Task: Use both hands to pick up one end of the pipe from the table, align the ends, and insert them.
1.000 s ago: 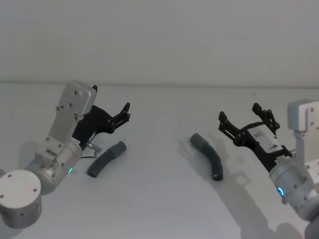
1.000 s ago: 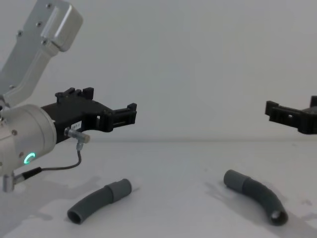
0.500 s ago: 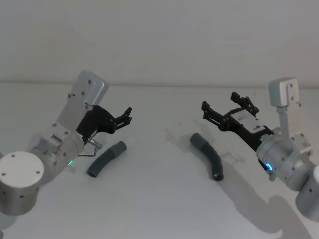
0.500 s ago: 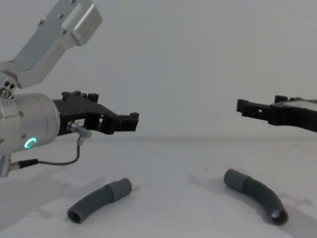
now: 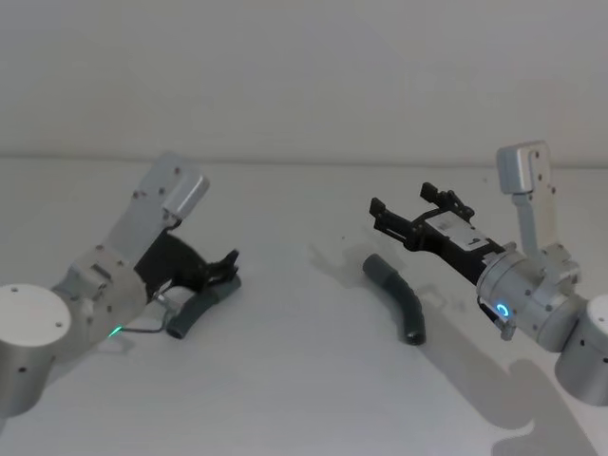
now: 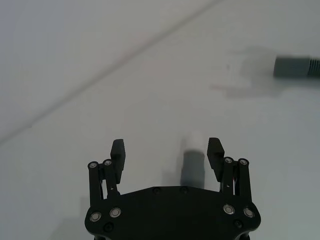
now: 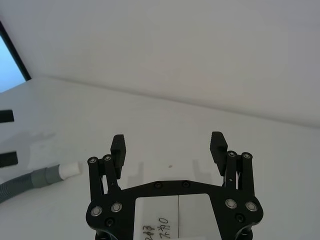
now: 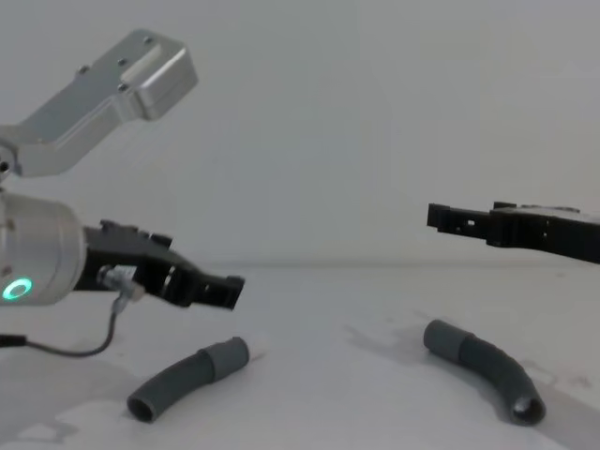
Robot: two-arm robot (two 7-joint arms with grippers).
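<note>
Left pincer (image 6: 166,147) spread, smooth white plug tip (image 6: 194,138) of the ribbed left hose (image 8: 183,375) between its fingers (image 6: 118,148); right pincer (image 7: 169,142) spread too, curved corrugated right hose (image 5: 399,296) below it on matte tabletop (image 5: 304,380).

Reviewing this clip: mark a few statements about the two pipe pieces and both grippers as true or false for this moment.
1. The curved dark grey corrugated left pipe piece and right pipe piece both lie on the plain white table. True.
2. The black left gripper is shut on the left pipe piece. False: it is open, and that piece's white plug tip shows between its fingers.
3. The black right gripper is open and empty. True.
4. The two pieces are joined. False: they lie apart.
5. The right gripper rests on the table. False: it hangs above it.
</note>
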